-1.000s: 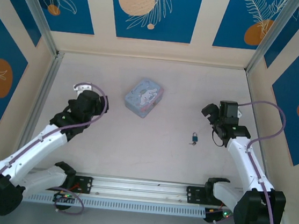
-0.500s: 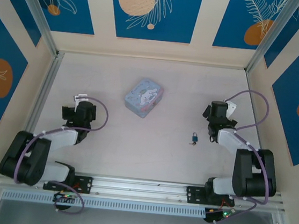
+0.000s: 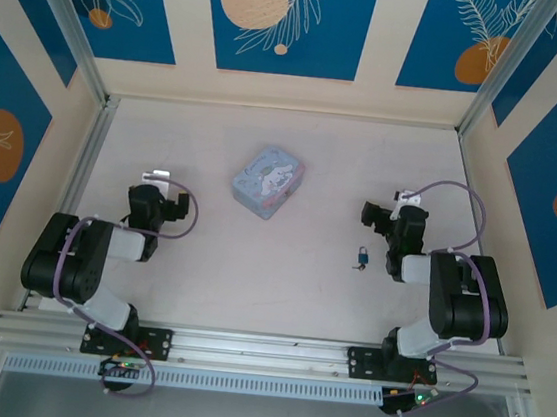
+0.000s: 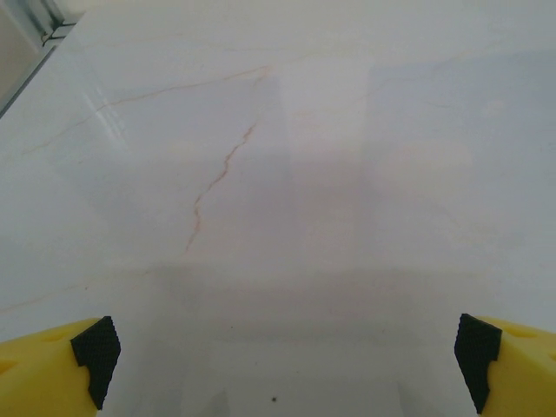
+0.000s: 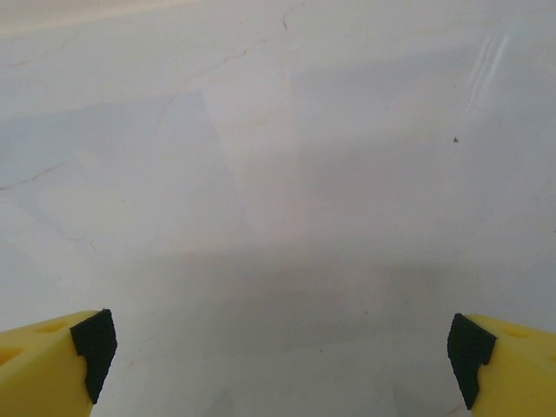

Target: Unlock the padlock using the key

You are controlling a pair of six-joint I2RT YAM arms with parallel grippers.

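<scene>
The tiny blue padlock [image 3: 364, 254] lies on the pale table right of centre, its thin shackle pointing away from me. A dark sliver, the key [image 3: 357, 267], sits at its near end; I cannot tell whether it is in the lock. My right gripper [image 3: 386, 221] hovers just behind and right of the padlock, apart from it. In the right wrist view the gripper [image 5: 282, 347] is open, its yellow fingers [image 5: 52, 365] wide over bare table. My left gripper [image 3: 164, 201] is far off at the left, and it also stands open [image 4: 282, 352] with nothing between its fingers.
A pale blue patterned tin [image 3: 267, 181] stands at the middle back of the table. Metal rails [image 3: 81, 176] and patterned walls close in the sides and back. Both arms are folded low near their bases.
Both arms have folded back toward their bases, and each gripper has drawn nearer. The padlock, key and tin have not moved.
</scene>
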